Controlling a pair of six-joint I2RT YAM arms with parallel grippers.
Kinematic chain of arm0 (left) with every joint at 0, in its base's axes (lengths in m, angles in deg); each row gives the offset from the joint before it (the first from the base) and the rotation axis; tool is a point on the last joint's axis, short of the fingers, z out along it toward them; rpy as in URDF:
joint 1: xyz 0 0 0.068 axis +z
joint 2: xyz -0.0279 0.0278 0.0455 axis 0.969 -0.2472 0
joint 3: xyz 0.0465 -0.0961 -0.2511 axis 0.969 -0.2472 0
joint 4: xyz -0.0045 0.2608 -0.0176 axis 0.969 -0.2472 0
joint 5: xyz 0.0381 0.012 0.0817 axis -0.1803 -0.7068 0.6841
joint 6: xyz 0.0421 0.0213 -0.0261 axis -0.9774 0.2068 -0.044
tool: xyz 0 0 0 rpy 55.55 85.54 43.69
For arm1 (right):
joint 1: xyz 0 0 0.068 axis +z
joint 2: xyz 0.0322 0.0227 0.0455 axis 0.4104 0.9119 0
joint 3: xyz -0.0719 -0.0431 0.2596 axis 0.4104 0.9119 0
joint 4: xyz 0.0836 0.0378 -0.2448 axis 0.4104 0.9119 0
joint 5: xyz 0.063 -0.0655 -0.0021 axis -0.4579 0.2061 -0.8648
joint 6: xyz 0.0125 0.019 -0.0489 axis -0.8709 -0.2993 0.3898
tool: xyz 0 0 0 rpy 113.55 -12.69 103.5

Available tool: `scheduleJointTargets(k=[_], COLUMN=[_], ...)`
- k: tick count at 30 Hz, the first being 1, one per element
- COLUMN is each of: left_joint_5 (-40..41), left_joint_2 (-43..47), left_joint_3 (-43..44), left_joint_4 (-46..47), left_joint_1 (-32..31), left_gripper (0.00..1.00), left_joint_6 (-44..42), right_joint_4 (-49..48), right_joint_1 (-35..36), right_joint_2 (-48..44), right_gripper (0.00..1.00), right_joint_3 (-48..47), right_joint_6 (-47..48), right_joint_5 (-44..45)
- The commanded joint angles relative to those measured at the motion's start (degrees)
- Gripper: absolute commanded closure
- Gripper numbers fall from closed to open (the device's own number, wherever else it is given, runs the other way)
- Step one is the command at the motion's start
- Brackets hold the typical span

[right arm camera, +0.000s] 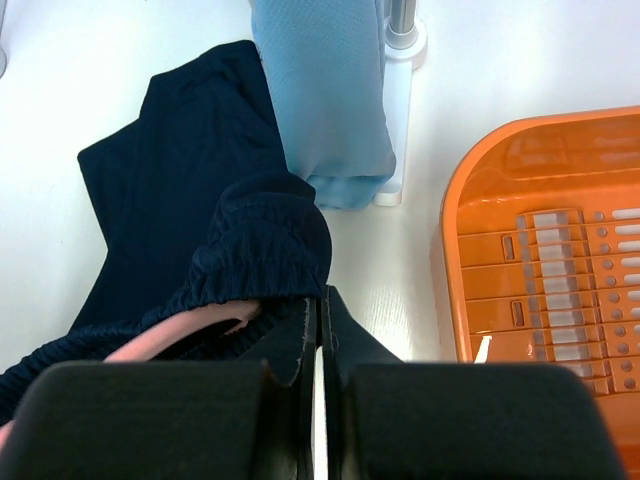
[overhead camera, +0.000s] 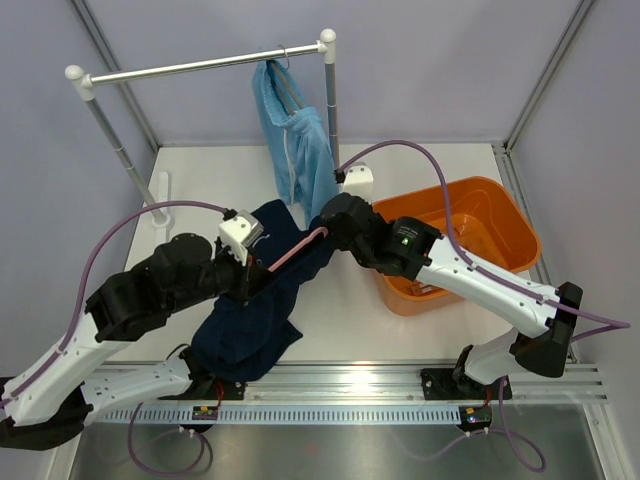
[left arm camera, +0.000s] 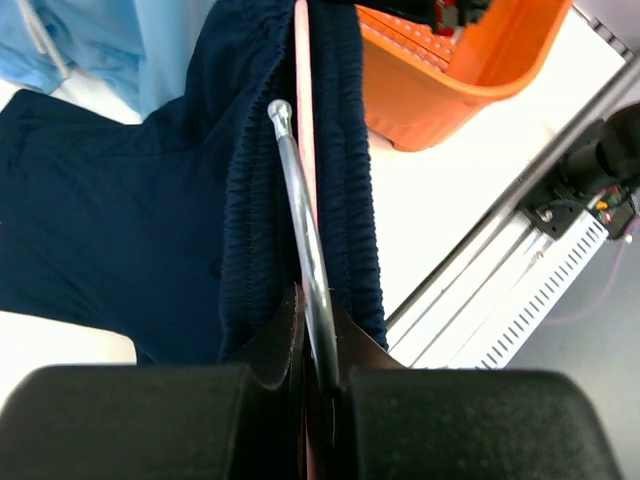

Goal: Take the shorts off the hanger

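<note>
The dark navy shorts (overhead camera: 245,335) hang by their gathered waistband on a pink hanger (overhead camera: 290,255) held well above the table between my two grippers. My left gripper (overhead camera: 245,275) is shut on the hanger's metal hook (left arm camera: 295,190), with the pink bar (left arm camera: 303,120) and navy waistband (left arm camera: 350,200) running away from the jaws (left arm camera: 318,300). My right gripper (overhead camera: 322,228) is at the hanger's far end, shut, its tips (right arm camera: 322,292) against the bunched navy waistband (right arm camera: 270,250). The light sky blue shorts (overhead camera: 300,140) hang from the rack rail.
A white-and-steel clothes rack (overhead camera: 200,67) stands at the back, its right post (overhead camera: 330,100) next to the blue shorts. An orange tub (overhead camera: 420,295) sits to the right under the right arm. A slotted rail (overhead camera: 400,410) runs along the near table edge.
</note>
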Motion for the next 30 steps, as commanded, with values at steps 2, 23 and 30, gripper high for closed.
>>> scheduleJointTargets(k=[2, 23, 30], left_joint_5=[-9.1, -2.17, 6.27], left_joint_2=[2.04, 7.84, 6.79], left_joint_3=[0.12, -3.47, -5.86], left_joint_4=[1.64, 21.32, 29.94], left_joint_1=[-0.46, -0.46, -0.46], left_gripper=[1.0, 1.0, 1.0], left_joint_6=[-2.02, -0.8, -0.09], right_joint_4=[-0.75, -5.23, -5.67], right_joint_1=[-2.04, 0.76, 4.98], right_joint_2=[0.1, -1.83, -3.32], right_gripper=[1.0, 1.0, 1.0], right_joint_3=[-1.74, 0.72, -0.08], right_joint_6=[1.41, 2.29, 2.65], right_joint_5=[4.71, -3.2, -3.9])
